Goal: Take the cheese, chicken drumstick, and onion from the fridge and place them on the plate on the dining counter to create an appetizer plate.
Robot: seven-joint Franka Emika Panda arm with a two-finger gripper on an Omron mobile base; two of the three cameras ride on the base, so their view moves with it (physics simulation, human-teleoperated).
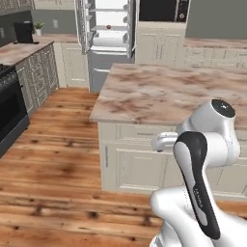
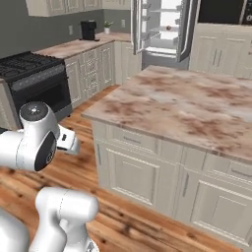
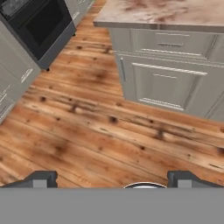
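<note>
Grey steel fridge [image 1: 110, 34] stands open beyond the marbled brown-and-cream stone table [image 1: 173, 94], whose corner the base risks clipping, fingers [image 3: 41, 178] spread, empty.

White rounded arm links, black joint covers, grey cap

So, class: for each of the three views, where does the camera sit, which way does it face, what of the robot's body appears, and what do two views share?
Left base view: behind the arm's left, facing forward over the dining counter to the open fridge; arm at lower right.
Right base view: behind its right, same direction, stove at left; arm at lower left.
Hand view: on the hand, looking down at wooden floor and counter cabinets; end effector fingertips at bottom, spread apart.
Shared: both base views show counter and fridge.
</note>
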